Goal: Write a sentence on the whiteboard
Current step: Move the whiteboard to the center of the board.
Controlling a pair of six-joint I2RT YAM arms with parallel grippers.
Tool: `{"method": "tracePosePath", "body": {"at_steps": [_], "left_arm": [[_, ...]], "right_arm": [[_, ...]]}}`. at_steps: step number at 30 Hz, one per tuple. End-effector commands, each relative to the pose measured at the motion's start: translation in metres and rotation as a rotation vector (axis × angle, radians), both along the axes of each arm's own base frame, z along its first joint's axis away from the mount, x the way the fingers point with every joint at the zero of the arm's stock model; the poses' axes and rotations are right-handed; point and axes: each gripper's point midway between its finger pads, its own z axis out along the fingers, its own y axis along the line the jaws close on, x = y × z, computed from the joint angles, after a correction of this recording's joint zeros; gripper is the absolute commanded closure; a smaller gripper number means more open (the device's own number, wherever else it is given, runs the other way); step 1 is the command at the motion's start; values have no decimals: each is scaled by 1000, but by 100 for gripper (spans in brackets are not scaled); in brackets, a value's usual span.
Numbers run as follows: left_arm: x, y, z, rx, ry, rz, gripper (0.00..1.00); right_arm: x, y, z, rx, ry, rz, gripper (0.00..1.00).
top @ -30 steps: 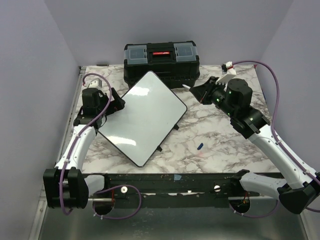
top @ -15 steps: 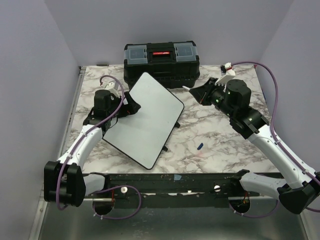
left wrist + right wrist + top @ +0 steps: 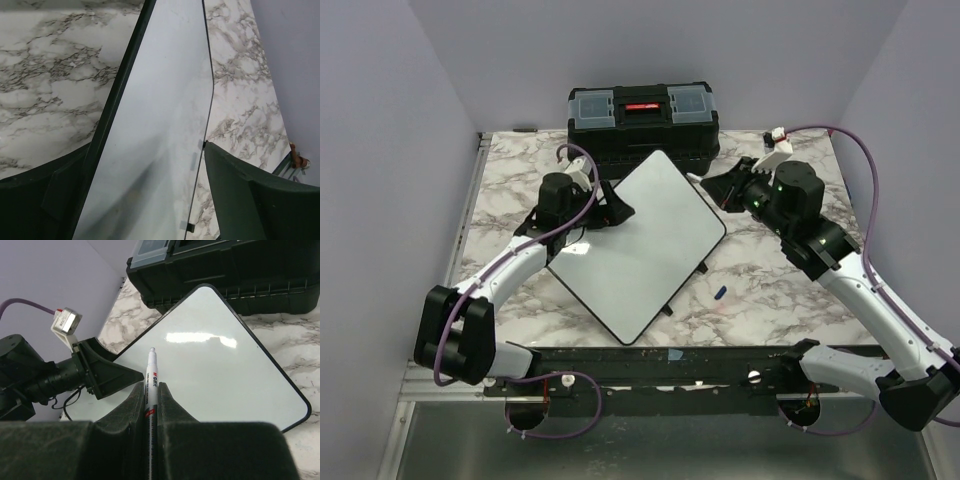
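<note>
The whiteboard [image 3: 645, 245] lies slanted mid-table, glossy, with a thin black frame. No sentence shows on its blank surface. My left gripper [image 3: 612, 206] is at its upper left edge. In the left wrist view the whiteboard [image 3: 160, 125] fills the gap of that gripper [image 3: 146, 147], with a dark finger against each side. My right gripper [image 3: 718, 186] hovers off the board's upper right corner. It is shut on a white marker [image 3: 151, 375] whose bare tip points over the whiteboard [image 3: 215, 370]. The left gripper [image 3: 102, 375] shows there too.
A black toolbox [image 3: 642, 125] with a red latch stands at the table's back, just behind the board. A small blue cap [image 3: 719, 292] lies on the marble to the board's right. Purple walls close in on three sides.
The left gripper has carried the whiteboard rightward and turned it, tilting one side up on the way. Its jaws have narrowed a little. The right arm has barely moved.
</note>
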Motion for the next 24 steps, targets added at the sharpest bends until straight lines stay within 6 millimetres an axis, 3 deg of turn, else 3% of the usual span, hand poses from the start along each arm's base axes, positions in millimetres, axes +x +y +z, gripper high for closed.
{"method": "tracePosePath", "body": {"at_steps": [1, 6, 10, 16, 24], "left_arm": [[2, -38, 30, -50, -72, -123, 20], [10, -56, 43, -47, -68, -155, 19], [10, -59, 46, 18, -74, -224, 13], [6, -44, 46, 171, -92, -351, 11], [10, -18, 45, 118, -8, -432, 15]], "right_arm": [[0, -10, -3, -27, -12, -36, 99], [-1, -13, -5, -40, -9, -43, 99], [-2, -16, -4, -51, -11, -51, 99], [-3, -18, -6, -64, -10, -52, 99], [-3, -13, -6, -61, -5, -30, 99]]}}
